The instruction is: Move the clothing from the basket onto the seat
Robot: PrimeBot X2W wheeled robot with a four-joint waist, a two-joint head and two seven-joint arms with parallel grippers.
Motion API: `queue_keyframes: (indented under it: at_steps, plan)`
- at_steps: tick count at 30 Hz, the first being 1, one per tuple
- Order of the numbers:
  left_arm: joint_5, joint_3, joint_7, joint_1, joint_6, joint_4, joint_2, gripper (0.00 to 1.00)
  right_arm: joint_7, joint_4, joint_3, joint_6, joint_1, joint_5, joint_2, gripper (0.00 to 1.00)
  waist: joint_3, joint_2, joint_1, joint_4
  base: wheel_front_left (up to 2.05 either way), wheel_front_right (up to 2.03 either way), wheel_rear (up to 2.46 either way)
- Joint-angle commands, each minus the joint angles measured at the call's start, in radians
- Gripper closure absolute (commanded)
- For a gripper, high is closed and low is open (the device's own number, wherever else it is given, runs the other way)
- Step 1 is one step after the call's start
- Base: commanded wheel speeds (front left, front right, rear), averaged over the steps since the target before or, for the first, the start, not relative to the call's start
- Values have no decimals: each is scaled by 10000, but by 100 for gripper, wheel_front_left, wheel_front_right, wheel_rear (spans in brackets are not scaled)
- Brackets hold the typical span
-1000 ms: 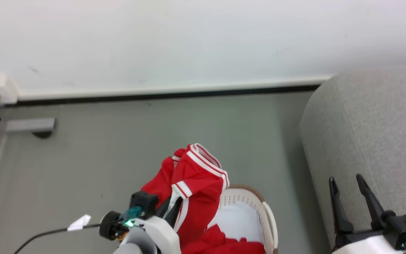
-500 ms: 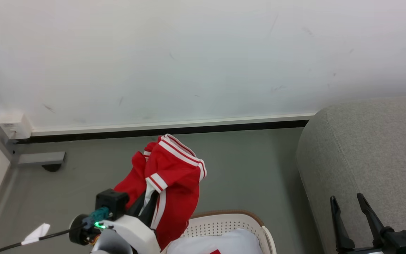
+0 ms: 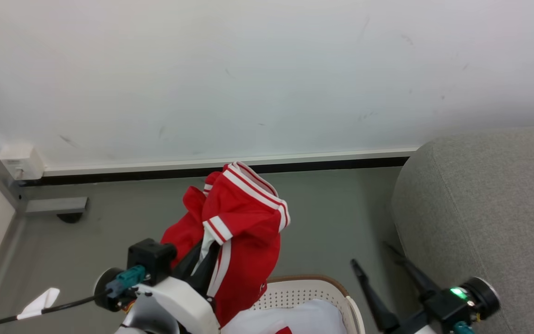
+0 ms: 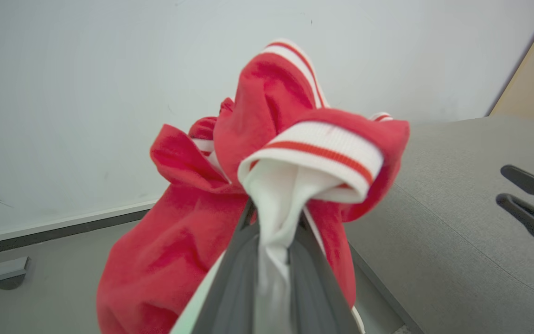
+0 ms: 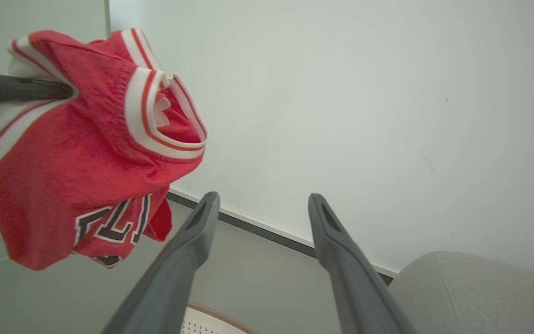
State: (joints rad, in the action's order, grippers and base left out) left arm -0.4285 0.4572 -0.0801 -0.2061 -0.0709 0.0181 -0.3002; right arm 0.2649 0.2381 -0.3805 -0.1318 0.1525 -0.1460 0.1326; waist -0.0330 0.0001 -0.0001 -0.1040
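Observation:
My left gripper [image 3: 207, 253] is shut on a bright red garment with white striped trim, the clothing [image 3: 244, 222], which hangs in the air above the left end of the basket [image 3: 311, 288]. In the left wrist view the left gripper [image 4: 274, 222] pinches a white fold of the clothing [image 4: 188, 241]. My right gripper [image 3: 371, 254] is open and holds nothing, between the basket and the grey seat [image 3: 485, 208]. In the right wrist view the right gripper [image 5: 263, 198] points at the wall, with the clothing [image 5: 72, 171] to its left and the seat [image 5: 471, 292] at lower right.
A white pad [image 3: 295, 320] and a scrap of red fabric [image 3: 285, 331] lie in the basket. A white wall with a dark skirting strip [image 3: 295, 166] stands behind the grey floor [image 3: 332, 222]. A metal frame leg [image 3: 56, 205] is at left.
The head camera tilted up. My left gripper lifted the clothing out of the basket and carried it slightly left. My right gripper swung left, away from the seat, its fingers now angled up-left.

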Motion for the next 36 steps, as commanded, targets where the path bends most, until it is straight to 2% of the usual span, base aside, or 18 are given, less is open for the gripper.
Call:
queue_keyframes:
  at_steps: [1, 8, 21, 29, 36]
  plan:
    - [4, 4, -46, -75, 46, 168, -59, 100, -6, 121, -474, 21, 302, -165, 234, 0, 13, -1, 1, -6, 0, 0, 0]
    - [36, 245, -294, -367, 151, 781, 22, 100, -6, 820, -2714, 21, 1528, -1227, 831, 0, 23, -1, 1, 113, 0, 0, 0]
    - [87, 599, -518, -679, 187, 1109, 193, 100, -6, 1408, -4997, 21, 2285, -3944, 371, 0, 47, -1, 1, 271, 0, 0, 0]
    - [85, 907, -618, -784, 247, 1261, 392, 100, -6, 2017, -5545, 21, 2733, -4809, -29, 0, 95, -1, 1, 219, 0, 0, 0]
    - [-87, 1216, -727, -810, 311, 1321, 648, 100, -6, 2529, -5155, 21, 3045, -4763, -261, 0, 102, -1, 1, 309, 0, 0, 0]
